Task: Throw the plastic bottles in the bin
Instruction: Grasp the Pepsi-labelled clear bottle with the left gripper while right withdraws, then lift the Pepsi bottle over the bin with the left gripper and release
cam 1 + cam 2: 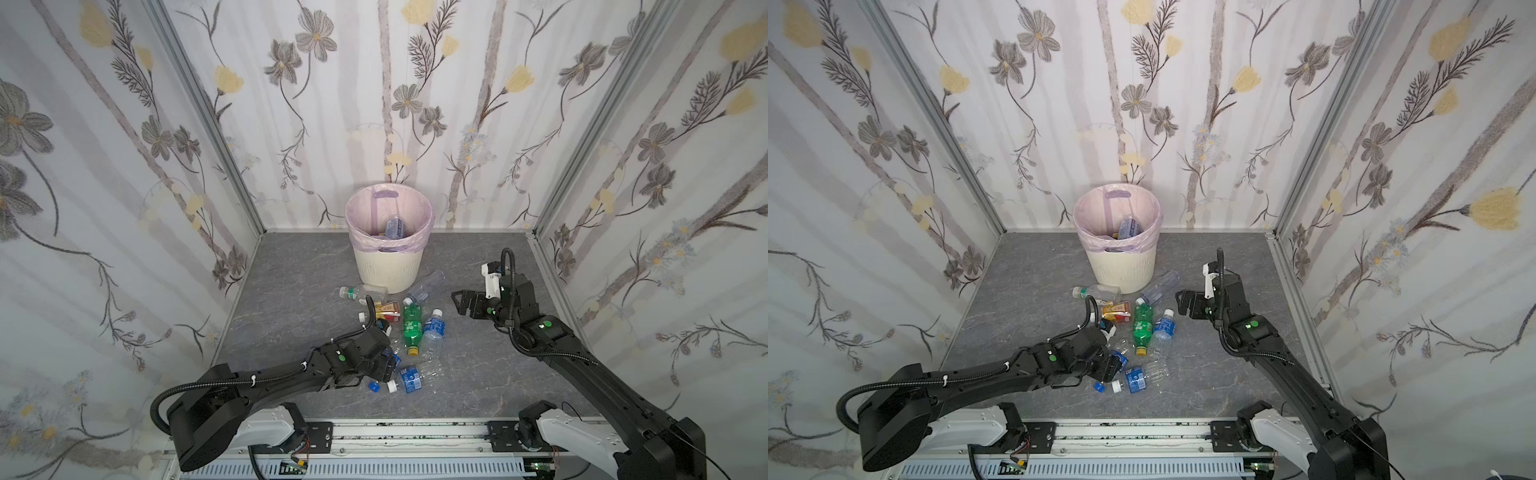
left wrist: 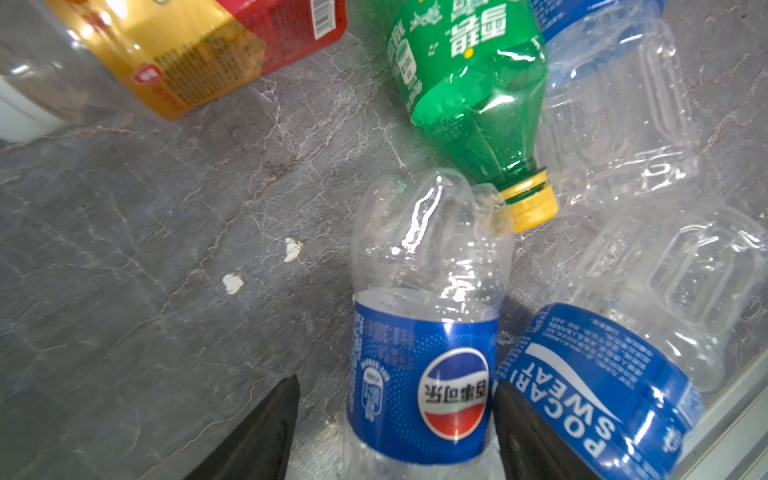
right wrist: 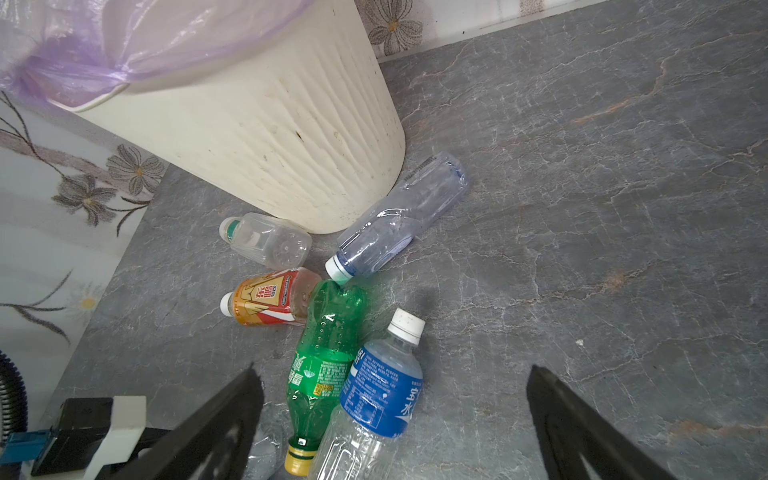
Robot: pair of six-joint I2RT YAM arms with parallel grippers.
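Bin [image 1: 388, 270]: one, centre of the frame.
Plastic bottles [image 1: 1144, 328] on the floor [image 1: 291, 291]: seven, clustered just below the bin.
Blue-labelled bottles [image 1: 433, 328]: three.
Green bottle [image 1: 411, 328]: one.
Red-orange labelled bottle [image 1: 388, 308]: one.
Plain clear bottles [image 1: 428, 284]: two, nearest the bin.
Bottle in the bin [image 1: 395, 227]: one showing.
Robot arms [image 1: 582, 374]: two, lower corners.

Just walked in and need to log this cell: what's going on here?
A two-armed robot is clearing plastic bottles into the bin. The left gripper is down over a Pepsi bottle lying on the grey surface, jaws either side, not yet clamped. The right gripper hovers open and empty beside the pile. A blue-labelled bottle shows in the bin; the others lie in front of it.
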